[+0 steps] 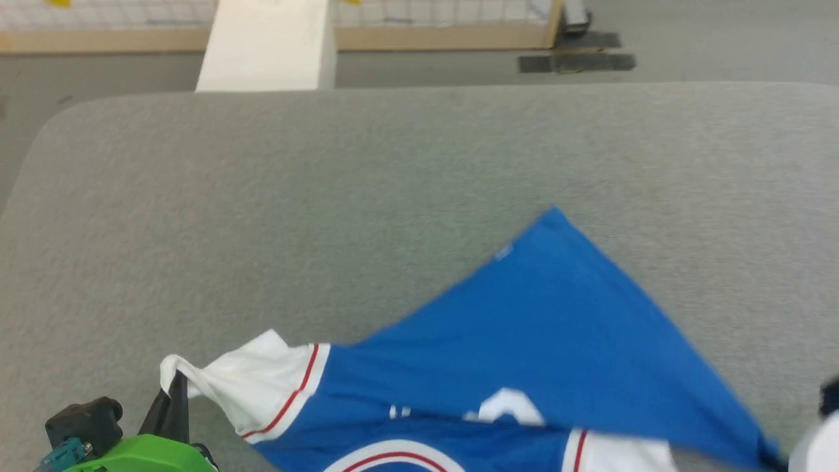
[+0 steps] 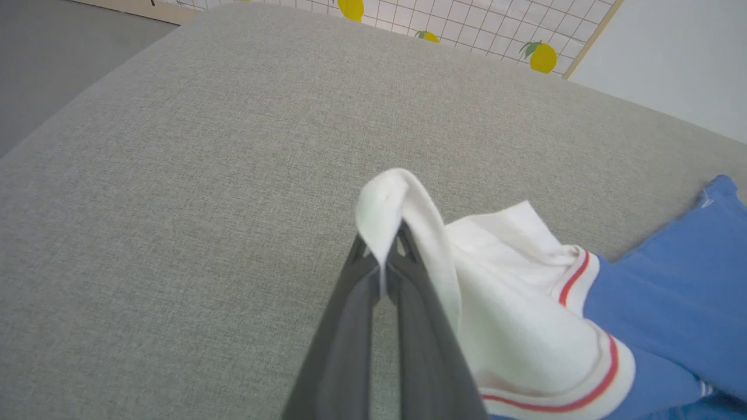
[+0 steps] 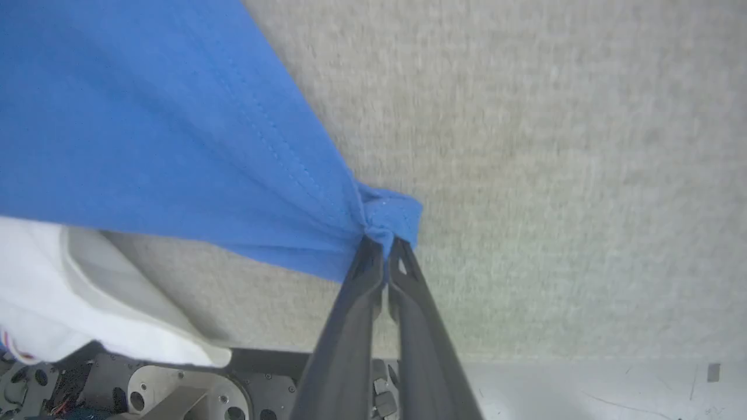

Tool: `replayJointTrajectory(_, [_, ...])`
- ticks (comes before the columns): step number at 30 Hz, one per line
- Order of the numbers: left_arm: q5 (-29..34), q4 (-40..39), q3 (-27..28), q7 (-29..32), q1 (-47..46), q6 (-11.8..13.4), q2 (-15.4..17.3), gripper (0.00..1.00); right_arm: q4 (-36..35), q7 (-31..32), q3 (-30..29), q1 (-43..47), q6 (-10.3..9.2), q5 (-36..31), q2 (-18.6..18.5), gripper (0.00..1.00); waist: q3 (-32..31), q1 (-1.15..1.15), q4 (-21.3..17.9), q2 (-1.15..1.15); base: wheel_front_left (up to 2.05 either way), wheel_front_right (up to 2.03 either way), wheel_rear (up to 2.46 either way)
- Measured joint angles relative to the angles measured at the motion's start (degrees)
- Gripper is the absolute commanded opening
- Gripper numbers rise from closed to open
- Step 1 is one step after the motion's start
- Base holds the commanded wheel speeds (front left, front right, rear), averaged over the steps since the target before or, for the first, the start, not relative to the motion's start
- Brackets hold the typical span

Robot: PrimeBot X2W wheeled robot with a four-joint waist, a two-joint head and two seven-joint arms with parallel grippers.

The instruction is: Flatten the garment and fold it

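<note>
While both pincers are clenched on cloth, the garment (image 1: 544, 328) sits at the near side of the grey padded table (image 1: 262, 196), drawn out between them.

Left gripper (image 2: 382, 256): fingers pressed together on a fold at the edge of the white sleeve (image 2: 513, 280). The cloth loops up over the fingertips and drapes down one side. In the head view this gripper is at the lower left, above a green housing (image 1: 144, 455).

Right gripper (image 3: 382, 248): fingers closed tight on a bunched blue corner. Cloth pulls away from it in taut creases, with a stitched hem line running along the edge. Below it, the other white sleeve hangs over the table's near edge, above the robot's base (image 3: 175, 396).

Garment: royal blue body. One corner points away from the robot and lies on the table. The sleeves are white, and the left-hand one joins the body with a red-and-white stripe.

Writing: white print (image 1: 505, 406) shows on the blue near the bottom of the head view. It is cut off by a fold and blurred, so it cannot be read. A small pale tag (image 1: 503, 252) sits near the far corner, with no legible text. A curved white band with a red line shows at the bottom edge.

Beyond the table stand a white pillar (image 1: 269, 46) and a gridded panel with yellow lemon motifs (image 2: 543, 57).
</note>
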Motion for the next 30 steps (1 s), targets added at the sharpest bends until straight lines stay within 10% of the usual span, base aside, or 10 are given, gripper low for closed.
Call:
replayJointTrajectory(5, [0.0,0.0,-0.2,0.3,0.4,0.0,0.1,0.0,-2.0,4.1,-4.8,10.8,0.0,-2.5,7.2,0.0,-1.4,0.0,-1.7,0.0,0.0,0.0,0.0])
replayJointTrajectory(6, [0.0,0.0,-0.2,0.5,0.6,0.0,0.1,0.0,-2.4,4.3,-5.6,12.8,0.0,-2.8,9.1,0.21,-1.5,0.0,-1.9,0.0,0.0,0.0,0.0])
replayJointTrajectory(7, [0.0,-0.1,-0.2,0.5,0.6,0.1,0.1,0.0,-3.1,4.3,-6.4,14.2,0.0,-3.1,10.7,1.0,-1.5,0.0,-2.1,0.0,0.0,0.0,0.0])
replayJointTrajectory(18, [0.0,-0.6,-0.7,0.5,0.2,0.2,0.2,0.0,-10.1,-16.6,-15.2,7.1,-0.02,-11.2,18.6,1.0,0.5,0.0,-1.9,0.0,0.0,0.0,0.0])
replayJointTrajectory(25, [0.1,-1.5,-1.2,0.5,-1.1,0.4,0.1,0.0,-9.1,-25.6,-10.2,-3.9,-0.02,-15.0,17.3,1.0,1.9,0.0,-1.3,0.0,0.0,0.0,0.0])
replayJointTrajectory(30, [0.3,-1.5,-1.7,0.0,-3.1,0.4,-0.4,0.0,-6.6,-20.1,-0.6,-11.9,-0.02,-14.1,12.6,1.0,3.5,0.0,-0.4,0.0,0.0,0.0,0.0])
